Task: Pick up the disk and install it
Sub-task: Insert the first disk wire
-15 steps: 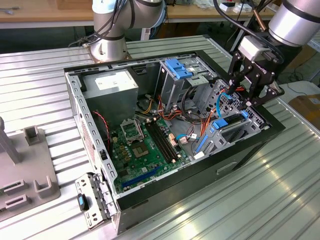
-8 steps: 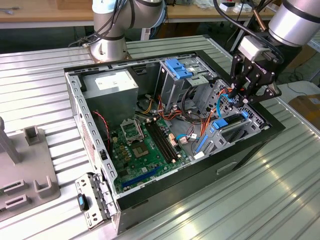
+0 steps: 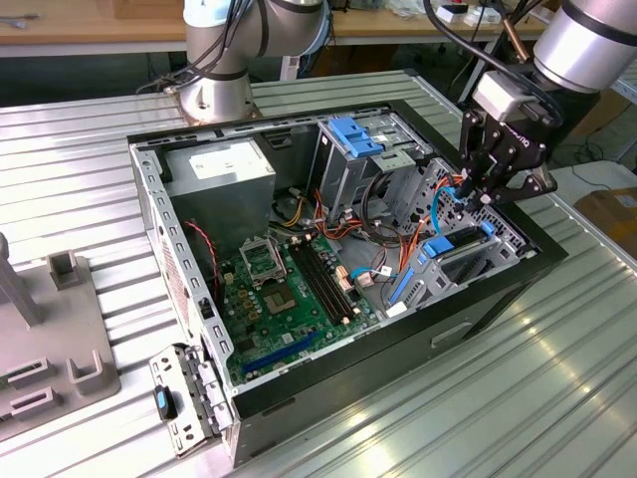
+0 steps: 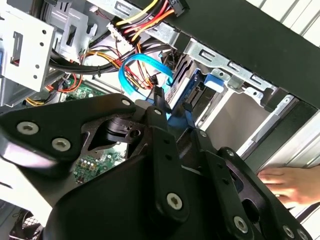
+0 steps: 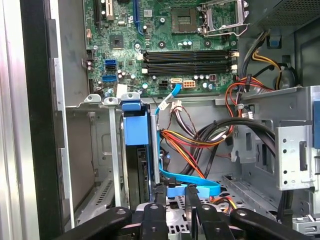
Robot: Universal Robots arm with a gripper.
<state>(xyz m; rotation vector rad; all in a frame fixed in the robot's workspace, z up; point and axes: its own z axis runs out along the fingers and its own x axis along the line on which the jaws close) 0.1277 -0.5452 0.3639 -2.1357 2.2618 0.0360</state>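
Grey ribbed metal forms the table (image 3: 557,398) on which an open black computer case (image 3: 478,309) is laid, the disk (image 5: 136,125) is seen seated on edge in a silver bay (image 5: 114,150) at the case's corner on the exterior view's right, and the gripper (image 5: 175,190) is held near it, fingers (image 5: 159,196) parted, nothing gripped.

A workshop: opened computer case (image 3: 478,299) on ribbed metal table (image 3: 557,398).
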